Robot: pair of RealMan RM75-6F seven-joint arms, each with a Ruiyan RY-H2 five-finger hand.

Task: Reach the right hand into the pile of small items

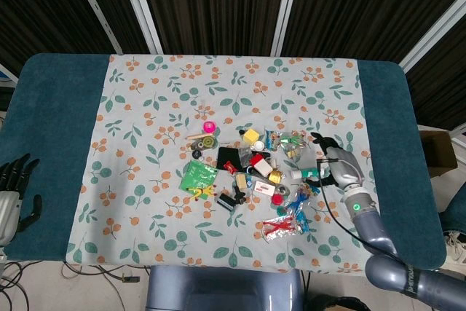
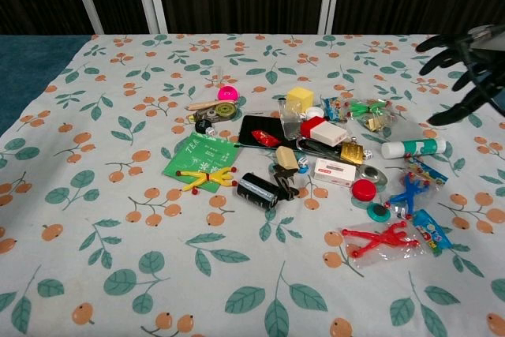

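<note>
The pile of small items (image 1: 251, 176) lay on the tablecloth (image 1: 145, 143), right of the desk (image 1: 51, 129) centre. The right hand (image 1: 336, 164) hovered at the pile's right edge, just above the glue stick (image 2: 413, 147). The left hand (image 1: 14, 191) rested at the desk's near left corner, well apart from the pile.

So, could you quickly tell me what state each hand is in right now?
Left hand: open, holding nothing, at the table's left edge.
Right hand: open, fingers spread, holding nothing, beside the pile.
</note>
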